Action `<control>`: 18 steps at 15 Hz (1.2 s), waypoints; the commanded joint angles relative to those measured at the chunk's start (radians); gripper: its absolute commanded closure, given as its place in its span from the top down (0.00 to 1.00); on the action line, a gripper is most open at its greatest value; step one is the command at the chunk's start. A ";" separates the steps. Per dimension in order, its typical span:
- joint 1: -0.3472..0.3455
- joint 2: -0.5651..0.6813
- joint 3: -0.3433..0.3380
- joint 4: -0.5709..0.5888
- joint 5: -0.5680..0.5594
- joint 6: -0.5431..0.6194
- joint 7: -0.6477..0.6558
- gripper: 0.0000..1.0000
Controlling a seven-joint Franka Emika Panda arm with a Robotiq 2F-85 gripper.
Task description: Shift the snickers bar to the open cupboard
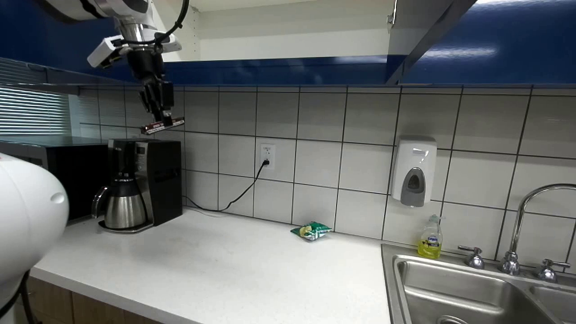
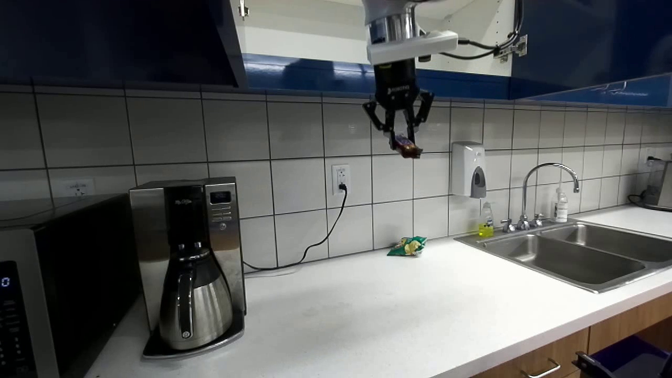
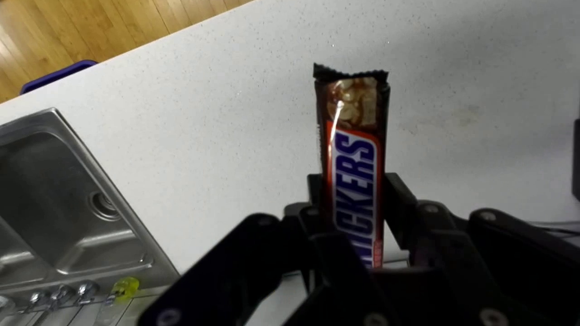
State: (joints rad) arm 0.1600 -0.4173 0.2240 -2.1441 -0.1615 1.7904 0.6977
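As the gripper [image 2: 402,137] hangs fingers-down above the white countertop [image 1: 225,270], its pads [image 3: 399,201] are closed on the long sides of the Snickers bar [image 3: 355,167], holding it in mid-air. In the wrist view the bar's lettering shows plainly, one serrated end sticks out past the fingertips, and the near end is hidden among the finger links. In both exterior views the bar appears lower than the blue bottom edge of the open cupboard [image 1: 292,33]. Farther out, a green chip bag [image 1: 311,231] lies on the countertop near the tiled wall [image 1: 315,157]. Toward one end stands a coffee maker [image 2: 226,247] with a steel carafe [image 2: 205,310], just beside a microwave [image 2: 86,283]. Toward the opposite end, a bottle of yellow dish soap [image 1: 430,242] stands on the back ledge of the steel double sink [image 1: 393,279], near the faucet [image 1: 510,264]; higher up, a soap dispenser [image 1: 414,168] is mounted on the tiles.
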 commanded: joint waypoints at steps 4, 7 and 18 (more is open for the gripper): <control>-0.057 0.007 0.054 0.216 -0.067 -0.104 0.024 0.11; -0.070 0.023 0.061 0.322 -0.093 -0.141 0.013 0.11; -0.079 0.245 0.086 0.727 -0.246 -0.262 -0.014 0.11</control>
State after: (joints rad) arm 0.0979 -0.2830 0.2824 -1.5751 -0.3576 1.5976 0.7007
